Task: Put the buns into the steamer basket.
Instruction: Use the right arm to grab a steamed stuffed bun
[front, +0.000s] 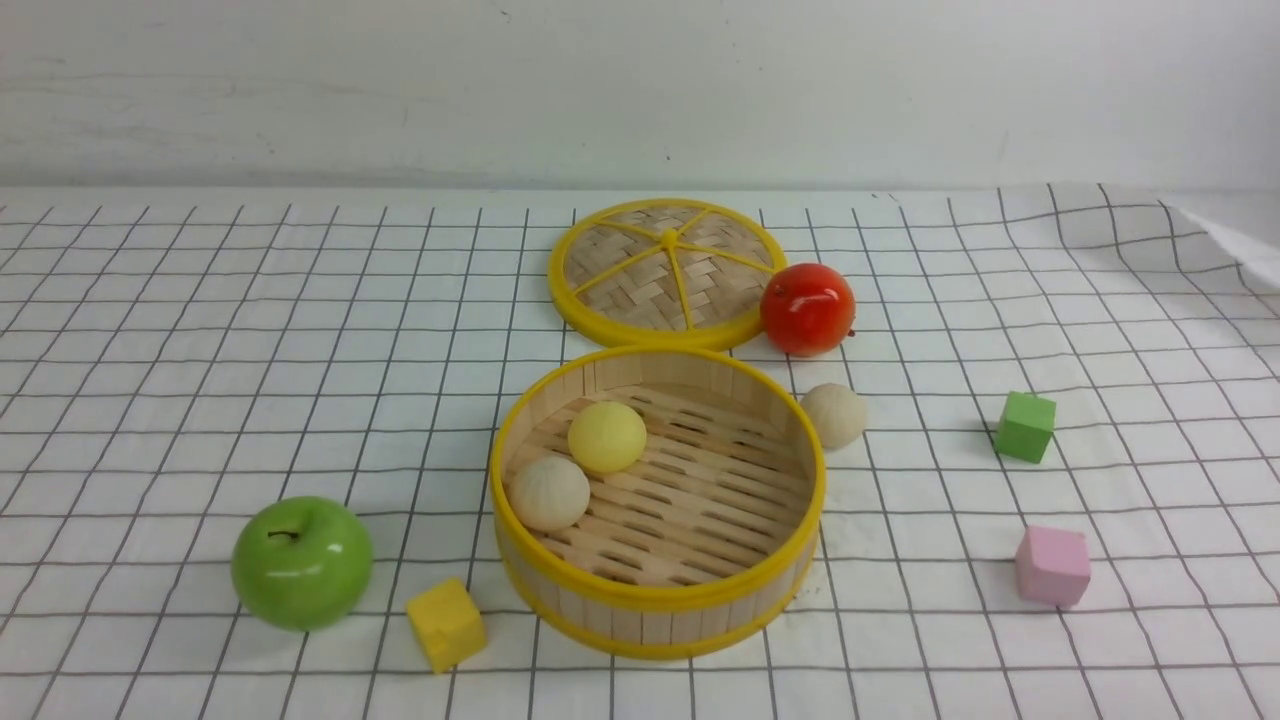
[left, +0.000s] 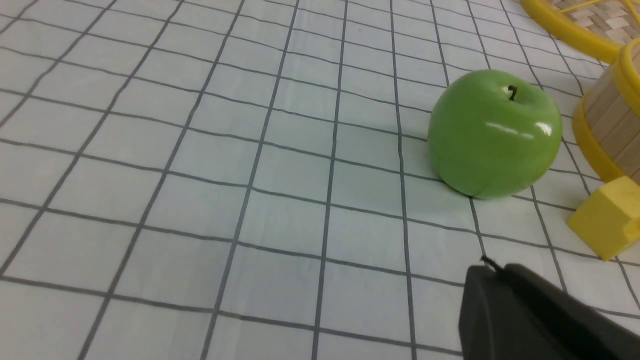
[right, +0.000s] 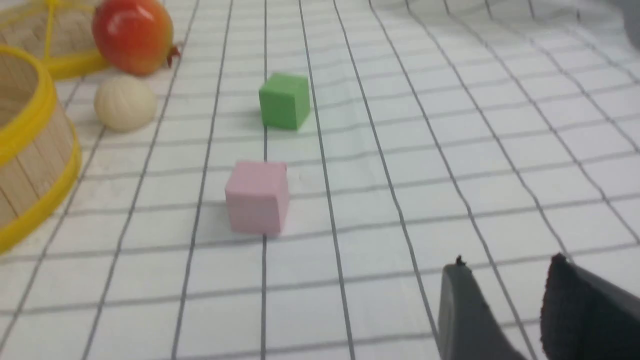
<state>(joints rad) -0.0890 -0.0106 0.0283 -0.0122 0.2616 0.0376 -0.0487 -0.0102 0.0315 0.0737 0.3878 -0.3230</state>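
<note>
The steamer basket (front: 656, 598) stands at the middle front of the checked cloth. Inside it lie a pale yellow bun (front: 607, 436) and an off-white bun (front: 548, 492), touching each other at its left side. A second off-white bun (front: 834, 415) rests on the cloth just outside the basket's back right; in the right wrist view this bun (right: 125, 103) lies far from my right gripper (right: 507, 262), which is open with nothing between its fingers. My left gripper (left: 492, 268) is shut and empty, hovering near the green apple. Neither arm shows in the front view.
The woven lid (front: 668, 270) lies flat behind the basket with a red fruit (front: 807, 308) at its right. A green apple (front: 301, 562) and a yellow cube (front: 446, 623) sit front left. A green cube (front: 1025, 426) and a pink cube (front: 1052, 565) sit on the right.
</note>
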